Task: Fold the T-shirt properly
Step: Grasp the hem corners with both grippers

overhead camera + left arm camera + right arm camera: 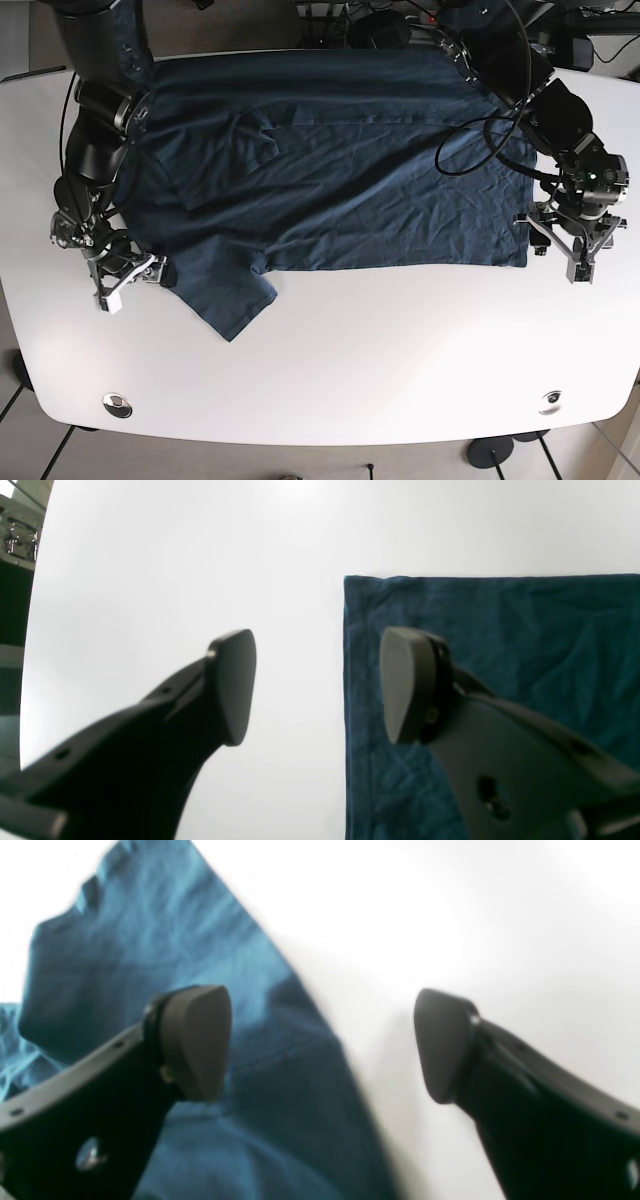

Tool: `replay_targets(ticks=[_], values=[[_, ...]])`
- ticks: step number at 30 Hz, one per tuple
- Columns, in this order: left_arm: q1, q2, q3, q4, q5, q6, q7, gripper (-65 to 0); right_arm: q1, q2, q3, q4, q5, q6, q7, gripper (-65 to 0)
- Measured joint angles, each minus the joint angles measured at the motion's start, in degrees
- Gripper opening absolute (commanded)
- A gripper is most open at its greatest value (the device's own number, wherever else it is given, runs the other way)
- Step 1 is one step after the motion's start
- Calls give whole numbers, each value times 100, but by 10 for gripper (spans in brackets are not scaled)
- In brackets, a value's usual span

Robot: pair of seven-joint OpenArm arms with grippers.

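Your T-shirt (330, 170) lies spread on the table (380, 360). Your left gripper (578, 262) sits beside its corner; your right gripper (125, 283) sits beside its sleeve (228, 292).

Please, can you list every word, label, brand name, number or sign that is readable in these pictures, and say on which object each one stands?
There is none to read.
T-shirt: plain dark blue cloth; no print or tag shows in any view.
Table: bare white surface, no marking.
Left gripper and right gripper: plain dark fingers, no lettering.
Equipment at the far table edge: too small to tell.
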Motion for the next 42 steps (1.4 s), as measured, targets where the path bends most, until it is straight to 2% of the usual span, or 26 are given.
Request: replay_targets(ticks=[2, 3, 7, 9, 12, 16, 20, 22, 23, 26, 27, 29, 32, 33, 39, 40, 42], values=[[17, 0, 2, -2, -2, 0, -219, -283, -116, -118, 0, 42, 87, 24, 219, -122], [22, -4, -9, -2, 0, 0, -291, -283, -184, -131, 0, 48, 151, 90, 262, -174], [-2, -4, -13, -262, 2, 0, -315, -281, -308, -146, 7, 76, 175, 63, 345, -346], [-22, -28, -13, -509, 7, -2, -352, -279, -326, -164, 11, 81, 170, 63, 330, -453], [-179, -133, 4, -907, 39, 2, -739, -278, -328, -179, 11, 74, 166, 63, 262, -623], [-433, -120, 28, -1716, 2, 35, -772, -278, -382, -238, 0, 302, 85, 63, 136, -628], [-752, -334, -4, -2629, 0, 33, -774, -278, -409, -245, 0, 354, 83, 63, 116, -628], [-833, -387, -13, -2863, 26, 39, -938, -278, -409, -245, 0, 356, 83, 63, 114, -628], [-839, -385, -4, -2973, 20, 39, -1091, -262, -409, -249, 0, 365, 83, 63, 114, -628], [-872, -581, 11, -3375, 20, 26, -1134, -146, -411, -254, 2, 365, 87, 63, 114, -628], [-909, -647, -26, -3560, 28, 42, -1165, -132, -411, -254, 7, 365, 85, 63, 111, -628], [-951, -684, -24, -3792, 33, 44, -1554, -132, -407, -264, 4, 365, 87, 61, 114, -628], [-1047, -719, 15, -4295, -24, 33, -1862, -132, -420, -254, 7, 365, 107, 63, 114, -628], [-1056, -774, 13, -4419, -149, 17, -1919, -132, -417, -256, 4, 365, 105, 63, 111, -628], [-1097, -789, 20, -4577, -151, 35, -2044, -136, -415, -258, 4, 365, 107, 63, 114, -628], [-1095, -756, 17, -4575, -151, 37, -2065, -169, -415, -258, 4, 365, 107, 61, 114, -628], [-1080, -688, 20, -4572, -155, 37, -2103, -411, -415, -258, 4, 365, 107, 63, 114, -628]])
